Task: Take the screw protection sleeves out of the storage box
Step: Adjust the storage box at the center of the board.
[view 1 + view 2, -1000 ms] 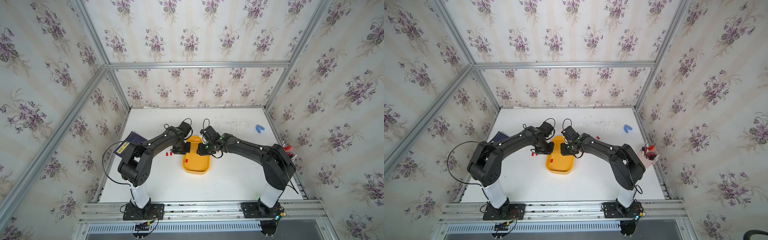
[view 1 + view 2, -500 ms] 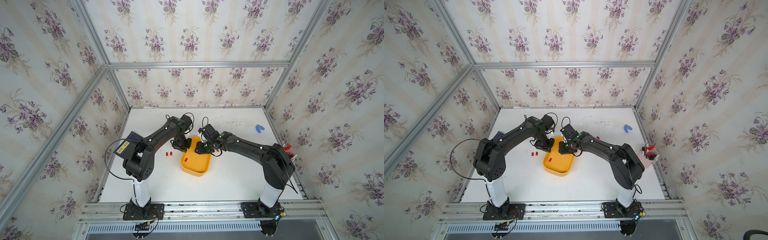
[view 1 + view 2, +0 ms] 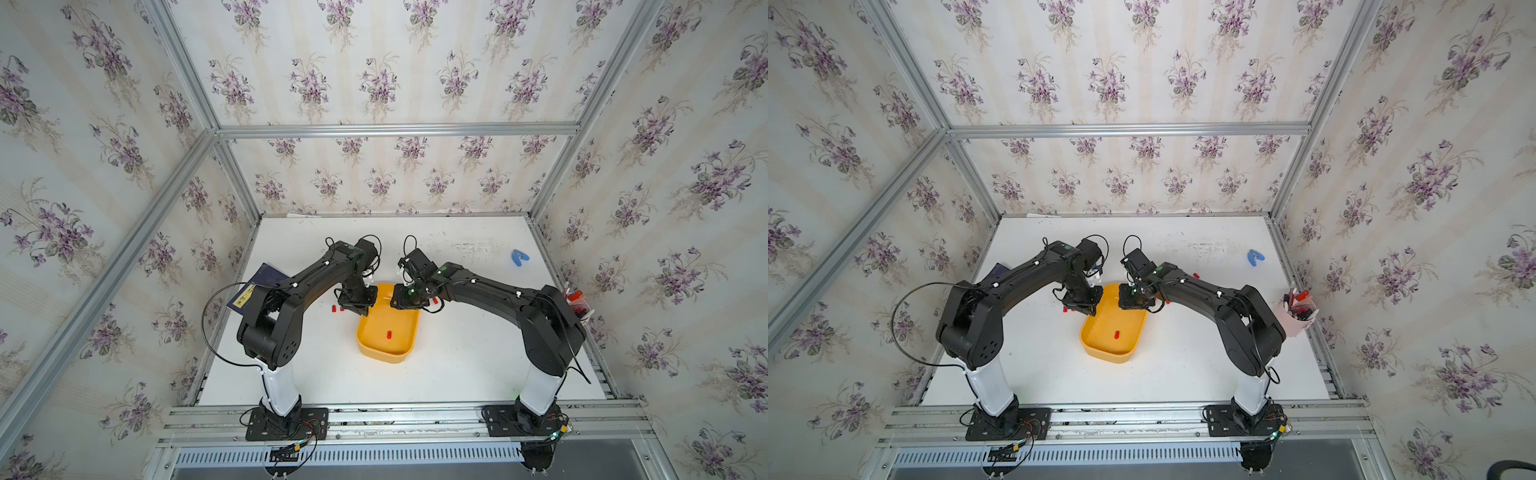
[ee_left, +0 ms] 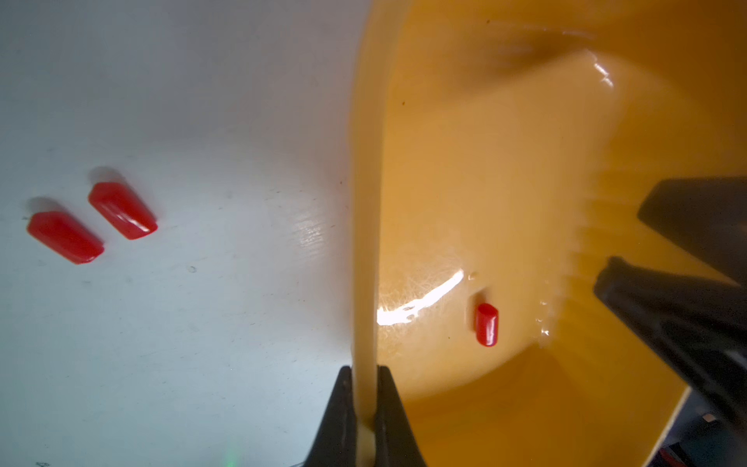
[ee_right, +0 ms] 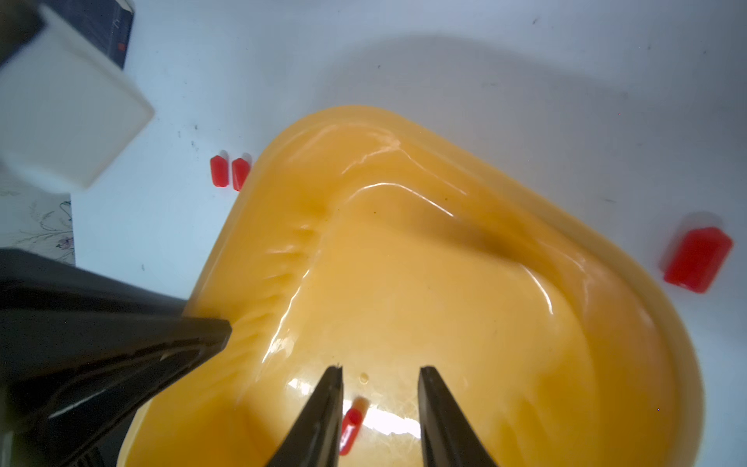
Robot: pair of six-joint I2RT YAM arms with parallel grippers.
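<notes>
The yellow storage box (image 3: 386,357) (image 3: 1108,355) lies mid-table. My left gripper (image 3: 365,309) (image 4: 366,370) is shut on its far left rim (image 4: 366,202). One small red screw protection sleeve (image 3: 389,334) (image 3: 1117,333) (image 4: 486,324) lies on the box floor. My right gripper (image 3: 405,305) (image 5: 380,370) hangs open over the box's far end, and that sleeve (image 5: 351,428) shows below and between its fingers, untouched. Two sleeves (image 4: 122,210) (image 4: 64,236) (image 5: 218,171) lie on the table left of the box, and another sleeve (image 5: 697,258) lies to its right.
A dark blue booklet (image 3: 257,286) lies at the left table edge, partly under my left arm. A pink cup of pens (image 3: 1296,311) stands at the right edge. A small blue clip (image 3: 518,257) lies at the far right. A stray red sleeve (image 3: 1196,275) sits behind my right arm.
The box has turned and slid a little toward the front with my left gripper on its rim. The sleeve inside has slid toward the box's middle. My right gripper has barely shifted.
</notes>
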